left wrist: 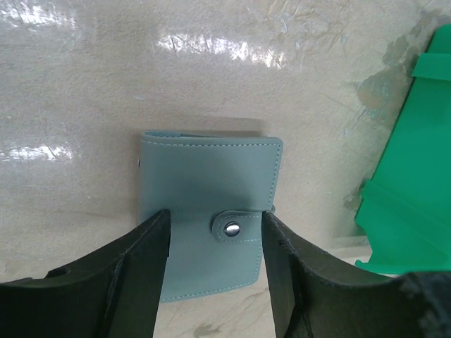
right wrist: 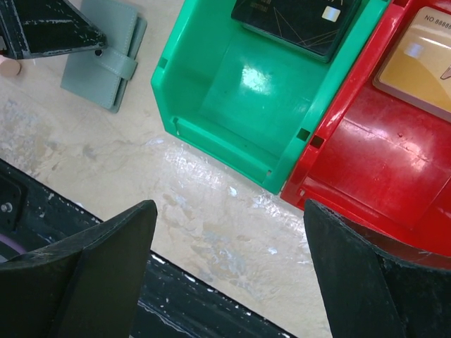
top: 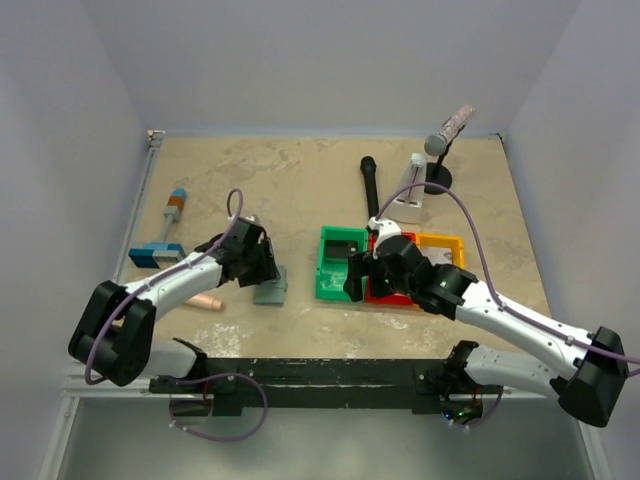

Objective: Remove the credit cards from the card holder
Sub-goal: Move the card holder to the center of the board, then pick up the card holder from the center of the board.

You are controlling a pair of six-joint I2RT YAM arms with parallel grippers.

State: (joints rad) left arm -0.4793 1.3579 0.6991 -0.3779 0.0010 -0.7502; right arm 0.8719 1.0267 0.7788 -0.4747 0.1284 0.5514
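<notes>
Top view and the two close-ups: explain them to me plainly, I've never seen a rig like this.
Two robot arms are bolted at the table's near edge. The top picture looks down from above and behind them; the other two come from cameras on each wrist. The left gripper straddles the closed grey-blue card holder; whether it grips yet is unclear. The right gripper is open and empty, above the table near the green bin, which holds a dark card. A tan-orange card lies in the red bin.

Bare table [top: 300, 190] lies open beyond the card holder [left wrist: 208, 211]; the green bin [top: 324, 268] stands near on its right.
</notes>
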